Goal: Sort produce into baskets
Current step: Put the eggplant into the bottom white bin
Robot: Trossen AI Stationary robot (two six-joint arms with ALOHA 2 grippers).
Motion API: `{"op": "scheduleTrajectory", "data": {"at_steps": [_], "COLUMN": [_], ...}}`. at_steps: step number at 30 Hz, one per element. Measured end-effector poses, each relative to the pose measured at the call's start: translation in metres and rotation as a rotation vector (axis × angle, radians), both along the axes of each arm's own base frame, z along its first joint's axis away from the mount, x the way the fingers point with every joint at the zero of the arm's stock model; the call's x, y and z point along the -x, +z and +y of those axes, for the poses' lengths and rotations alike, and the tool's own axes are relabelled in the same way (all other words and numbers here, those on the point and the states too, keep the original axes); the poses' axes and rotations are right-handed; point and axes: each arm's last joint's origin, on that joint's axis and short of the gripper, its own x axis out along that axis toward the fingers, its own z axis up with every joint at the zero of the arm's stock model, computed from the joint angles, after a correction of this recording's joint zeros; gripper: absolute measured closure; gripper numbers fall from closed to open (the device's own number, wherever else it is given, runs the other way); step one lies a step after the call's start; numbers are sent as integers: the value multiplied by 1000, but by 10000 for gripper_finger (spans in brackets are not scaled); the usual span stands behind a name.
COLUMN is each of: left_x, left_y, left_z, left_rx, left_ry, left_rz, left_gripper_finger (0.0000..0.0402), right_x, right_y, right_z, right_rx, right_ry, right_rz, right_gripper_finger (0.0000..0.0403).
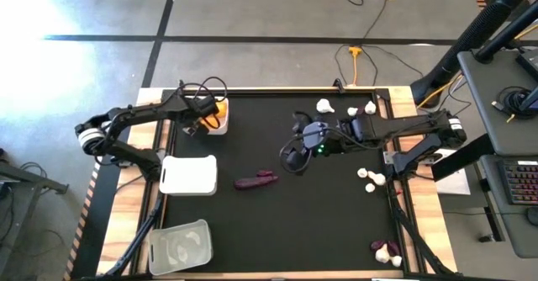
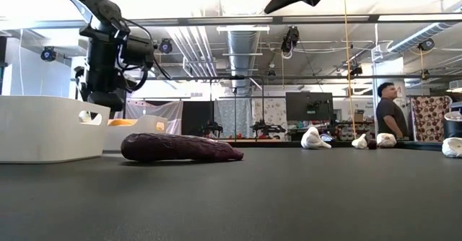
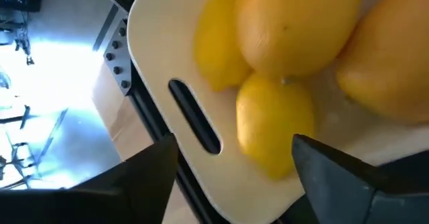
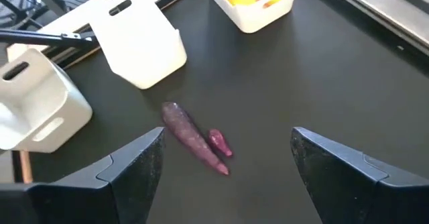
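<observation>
A white basket (image 1: 218, 129) at the table's far left holds several yellow-orange fruits (image 3: 295, 23). My left gripper (image 3: 234, 143) hangs open just over it, fingers either side of the nearest fruit (image 3: 271, 120), which lies in the basket. A long purple sweet potato (image 4: 191, 140) and a small purple piece (image 4: 220, 143) lie on the black table near its middle. Above them, toward the right, my right gripper (image 4: 228, 140) stands open with nothing between its fingers.
A second white basket (image 1: 189, 176) sits left of the purple pieces, and a third white basket (image 1: 179, 246) sits at the near left. Garlic bulbs (image 1: 324, 106) lie at the far right, more (image 1: 370, 180) at the right edge, and some (image 1: 385, 249) at the near right.
</observation>
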Motion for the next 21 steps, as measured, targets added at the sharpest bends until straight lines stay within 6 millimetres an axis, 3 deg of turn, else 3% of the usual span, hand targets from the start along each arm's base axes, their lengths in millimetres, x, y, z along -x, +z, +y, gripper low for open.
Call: {"op": "scheduleTrajectory", "data": {"at_steps": [4,8,17,21], "left_x": [3,-6,-34,-42], "left_y": [5,22,80,86], "left_z": [-5,-17,-65,-95], "left_rx": [48,114,242,357], "left_ry": [14,-42,-443,-643], "left_rz": [-15,-196,-918,-1007], "left_gripper_finger": [105,98,98,98], "right_x": [-1,-8,-31,-44], "right_y": [2,-1,-30,-51], "right_z": [3,3,6,7], "right_rx": [-1,4,-30,-32], "right_ry": [-19,-21,-60,-72], "right_rz": [-28,-43,23,76], "right_gripper_finger": [101,105,98,97]}}
